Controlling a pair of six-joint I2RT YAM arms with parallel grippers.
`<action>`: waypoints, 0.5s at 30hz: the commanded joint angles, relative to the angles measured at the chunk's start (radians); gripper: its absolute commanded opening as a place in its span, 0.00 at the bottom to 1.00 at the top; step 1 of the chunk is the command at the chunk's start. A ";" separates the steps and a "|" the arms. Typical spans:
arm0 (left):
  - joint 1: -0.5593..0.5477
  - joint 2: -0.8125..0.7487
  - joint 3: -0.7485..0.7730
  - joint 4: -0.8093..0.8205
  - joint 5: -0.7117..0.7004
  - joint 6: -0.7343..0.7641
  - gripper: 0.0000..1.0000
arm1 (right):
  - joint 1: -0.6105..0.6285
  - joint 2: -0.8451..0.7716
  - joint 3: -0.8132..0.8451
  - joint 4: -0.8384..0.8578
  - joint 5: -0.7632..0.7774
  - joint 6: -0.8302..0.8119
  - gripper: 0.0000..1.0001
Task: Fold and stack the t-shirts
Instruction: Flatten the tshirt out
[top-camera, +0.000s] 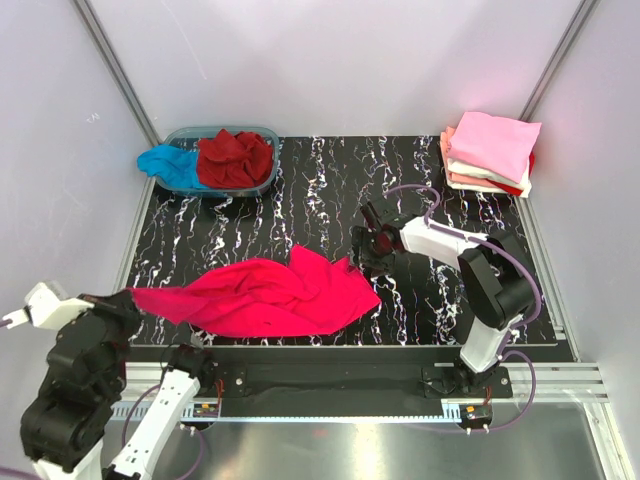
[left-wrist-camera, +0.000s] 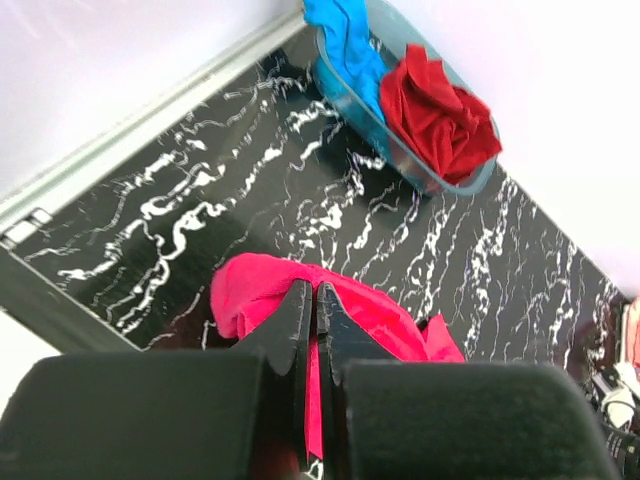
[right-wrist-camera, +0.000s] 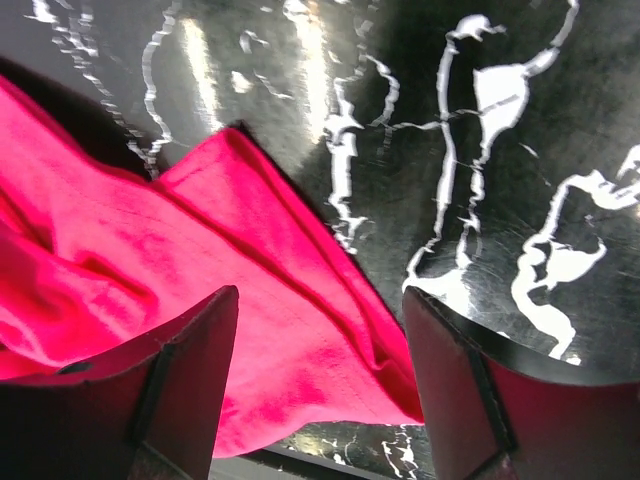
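Observation:
A bright pinkish-red t-shirt (top-camera: 270, 295) lies crumpled at the front of the black marbled table (top-camera: 320, 190). My left gripper (top-camera: 125, 300) is shut on its left end; the cloth (left-wrist-camera: 375, 310) shows pinched between the fingers (left-wrist-camera: 295, 330). My right gripper (top-camera: 372, 250) is open just above the shirt's right edge (right-wrist-camera: 250, 290), with the fingers (right-wrist-camera: 190, 370) either side of the cloth. A dark red tee (top-camera: 235, 157) and a turquoise tee (top-camera: 168, 165) sit in the tub. A folded stack with a pale pink tee (top-camera: 492, 145) on top lies at the back right.
The clear blue-tinted tub (top-camera: 222, 188) stands at the back left, also seen in the left wrist view (left-wrist-camera: 400, 160). White walls and metal posts enclose the table. A metal rail (top-camera: 360, 385) runs along the near edge.

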 joint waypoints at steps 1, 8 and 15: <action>-0.014 -0.017 0.103 -0.030 -0.140 -0.008 0.00 | 0.014 -0.021 0.078 0.017 -0.028 -0.027 0.73; -0.067 -0.041 0.143 -0.133 -0.211 -0.047 0.00 | 0.064 0.065 0.266 -0.040 -0.053 -0.100 0.72; -0.123 -0.094 0.060 -0.145 -0.211 -0.104 0.01 | 0.092 0.321 0.624 -0.172 -0.096 -0.186 0.73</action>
